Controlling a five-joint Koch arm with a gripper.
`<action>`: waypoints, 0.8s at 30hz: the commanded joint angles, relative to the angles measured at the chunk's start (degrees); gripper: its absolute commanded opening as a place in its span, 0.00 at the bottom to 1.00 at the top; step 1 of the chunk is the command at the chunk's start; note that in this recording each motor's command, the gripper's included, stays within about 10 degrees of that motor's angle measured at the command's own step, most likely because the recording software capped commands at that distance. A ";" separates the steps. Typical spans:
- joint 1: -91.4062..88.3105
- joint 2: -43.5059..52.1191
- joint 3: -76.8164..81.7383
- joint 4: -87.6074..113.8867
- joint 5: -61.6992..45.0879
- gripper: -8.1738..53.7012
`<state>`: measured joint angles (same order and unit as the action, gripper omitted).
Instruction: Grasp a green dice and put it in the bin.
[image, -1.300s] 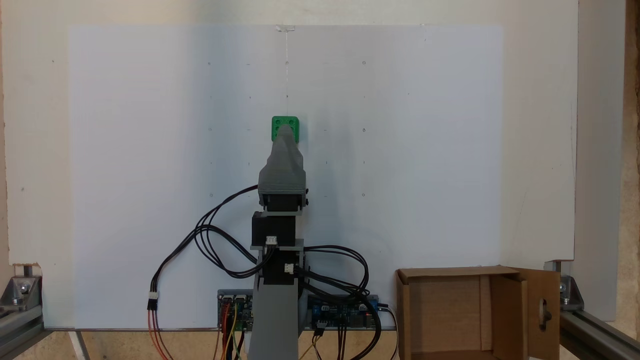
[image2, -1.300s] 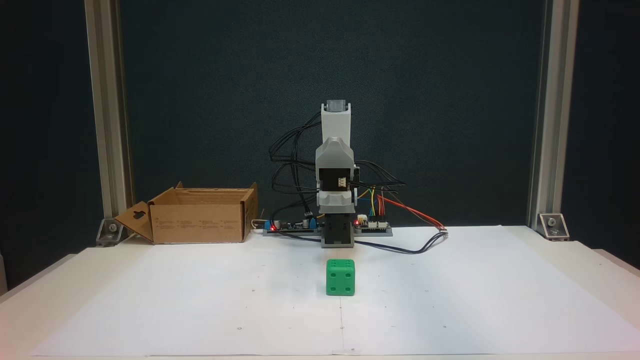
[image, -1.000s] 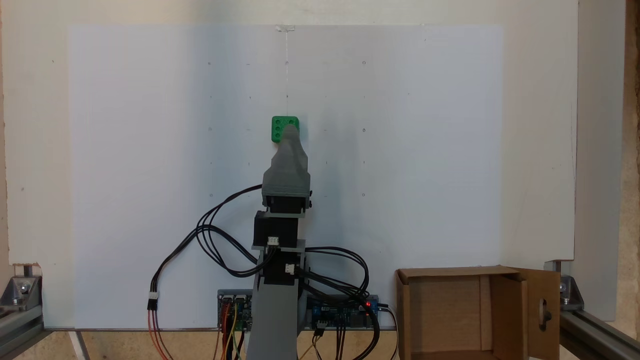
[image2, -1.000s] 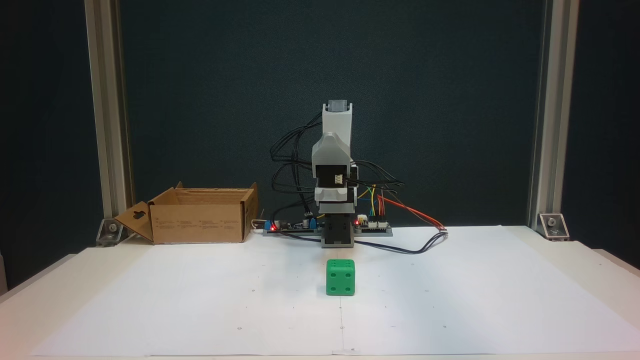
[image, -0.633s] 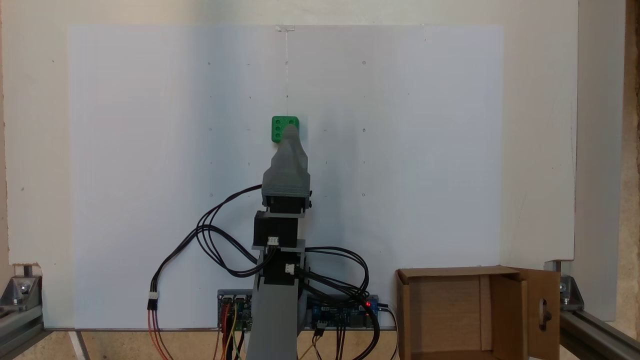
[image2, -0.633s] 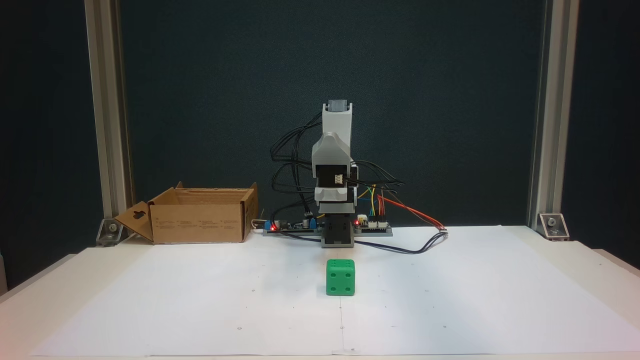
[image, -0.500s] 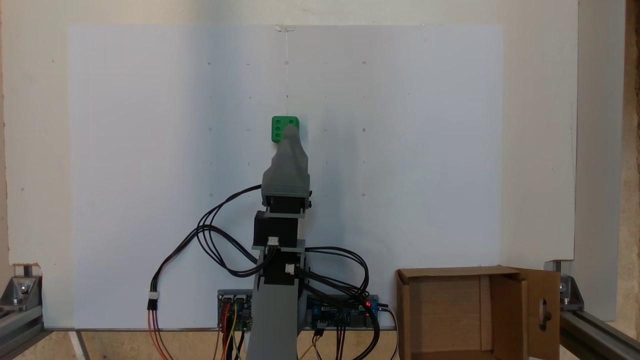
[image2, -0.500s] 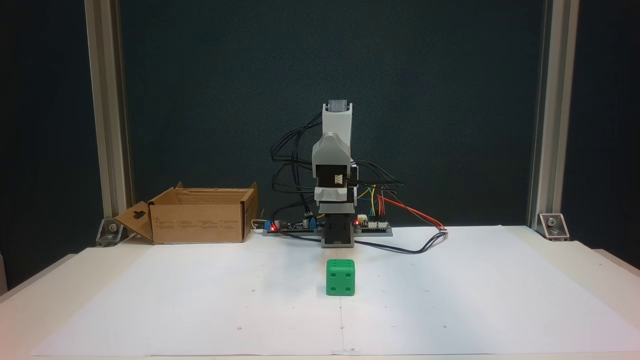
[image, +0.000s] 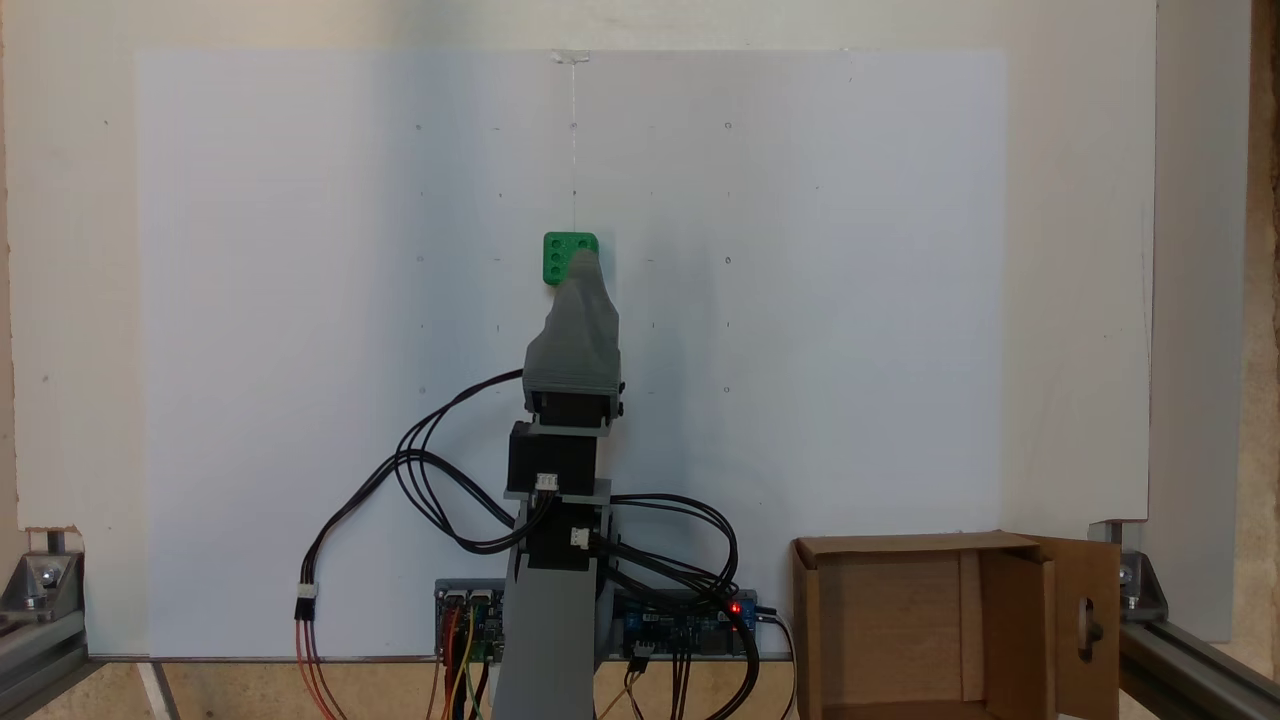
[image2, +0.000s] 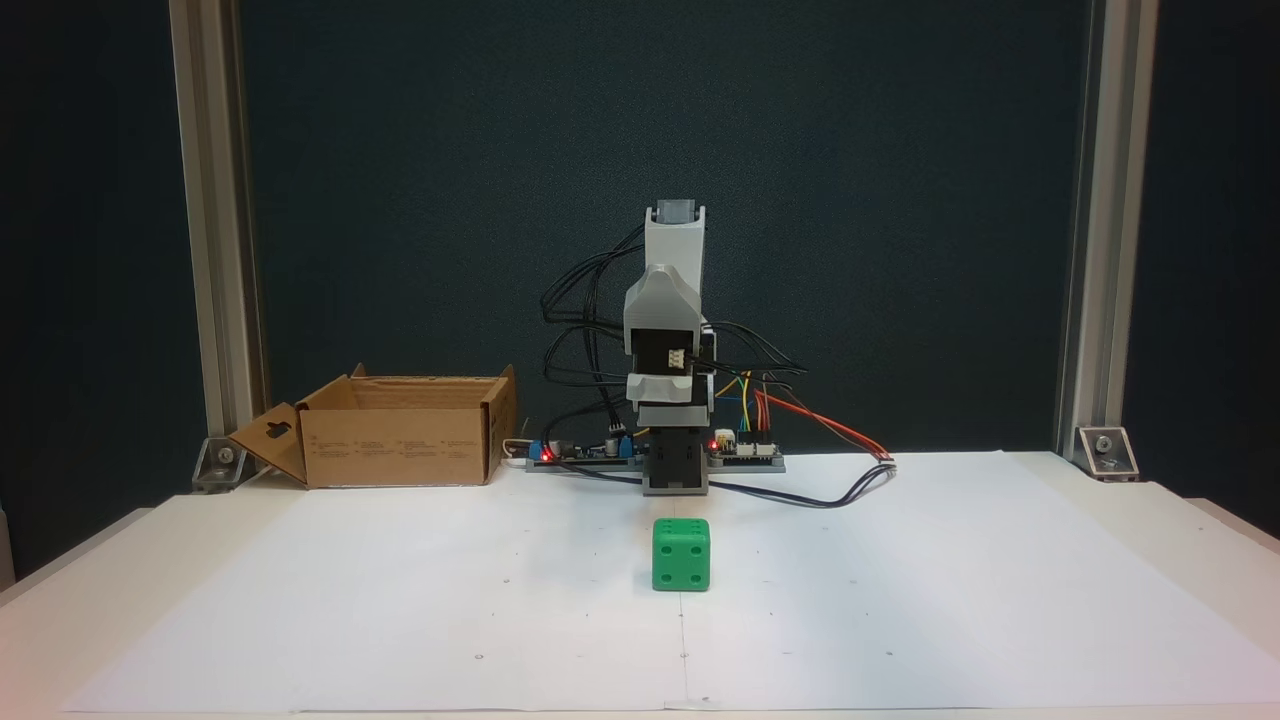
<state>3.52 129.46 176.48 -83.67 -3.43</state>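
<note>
Fixed view from above: the gripper (image: 583, 256) points away from the arm's base, its grey tip overlapping the right part of the green dice (image: 558, 258). Jaws stack one behind the other here; one tip shows, so open or closed cannot be told. The dice sits on the white paper sheet (image: 300, 300), just ahead of and partly under the tip, left of its line. The bin (image: 900, 620) lies far behind the jaws and off to the right, beside the base, flaps spread so the mouth stays open for a drop.

Fixed view from the front: the dice (image2: 681, 554) rests flat on the sheet (image2: 400, 620), four pips facing the camera, standing free. The arm (image2: 668, 340) is folded upright behind it, well above the dice, so the overlap seen from above is likely height, not contact. Jaw tips are not distinguishable here. The bin (image2: 400, 440) stands to the left, keyhole flap hanging outward.

Judgement: grasp not yet made; the tip wants a small shift left, then a descent.
</note>
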 joint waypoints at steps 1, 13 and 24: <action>-0.09 6.06 2.81 -2.99 -2.99 0.84; 0.88 6.06 -15.12 27.58 -2.81 0.82; 0.79 6.06 -42.89 70.47 3.16 0.81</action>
<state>4.48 129.46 138.60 -18.63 -2.90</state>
